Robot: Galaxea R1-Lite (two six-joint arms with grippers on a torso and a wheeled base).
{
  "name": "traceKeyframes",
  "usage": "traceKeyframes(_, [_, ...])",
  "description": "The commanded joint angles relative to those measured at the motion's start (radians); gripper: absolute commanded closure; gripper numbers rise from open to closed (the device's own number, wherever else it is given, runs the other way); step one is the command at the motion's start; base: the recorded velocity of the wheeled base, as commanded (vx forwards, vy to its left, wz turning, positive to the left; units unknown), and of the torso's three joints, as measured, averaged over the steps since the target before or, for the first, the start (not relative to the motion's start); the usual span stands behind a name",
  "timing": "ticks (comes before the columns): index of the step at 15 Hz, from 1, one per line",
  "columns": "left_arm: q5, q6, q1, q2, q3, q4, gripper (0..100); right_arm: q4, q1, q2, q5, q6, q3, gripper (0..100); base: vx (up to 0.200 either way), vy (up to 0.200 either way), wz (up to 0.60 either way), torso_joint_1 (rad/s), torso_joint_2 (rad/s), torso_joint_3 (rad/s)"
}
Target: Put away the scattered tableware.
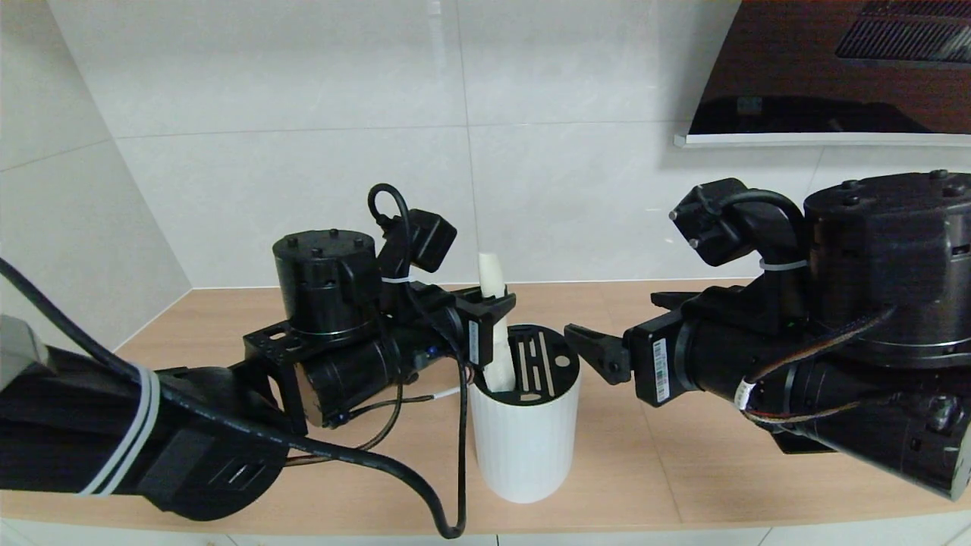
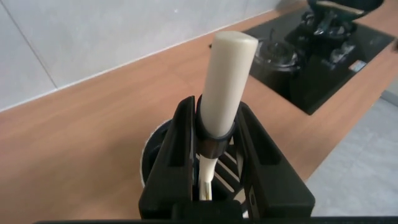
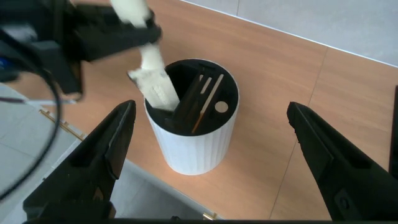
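No legible text, white barcode sticker, print too small to read

holder on counter | utensil in holder, L side | L gripper over L rim | R gripper R of holder

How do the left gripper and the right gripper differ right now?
The left gripper is shut on a cream utensil; the right gripper is open and holds nothing. The left gripper is over the rim of the white holder, with the utensil's lower end in its lid opening; the right gripper is beside the holder, apart from it. Both are black and close to the holder.
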Motion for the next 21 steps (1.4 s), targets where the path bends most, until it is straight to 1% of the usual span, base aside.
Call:
traceKeyframes(1, [0.003,0.000,-0.008,0.051,0.000,-0.014,100,-0.001,0.001,0.000,0.000,0.000,0.000,0,0.000,0.000,0.00,0.000,0.00,0.000])
traceKeyframes(9, [0.003,-0.001,-0.014,0.120,-0.002,-0.017,100,-0.001,0.001,0.001,0.000,0.000,0.000,0,0.000,0.000,0.00,0.000,0.00,0.000])
traceKeyframes(11, [0.005,0.000,-0.014,0.145,-0.003,-0.036,100,-0.001,0.001,0.001,0.000,0.000,0.000,0,0.000,0.000,0.00,0.000,0.00,0.000])
traceKeyframes(21, [0.017,0.000,-0.016,0.171,-0.006,-0.053,100,-0.001,-0.001,0.001,0.000,0.000,-0.002,0,0.000,0.000,0.00,0.000,0.00,0.000])
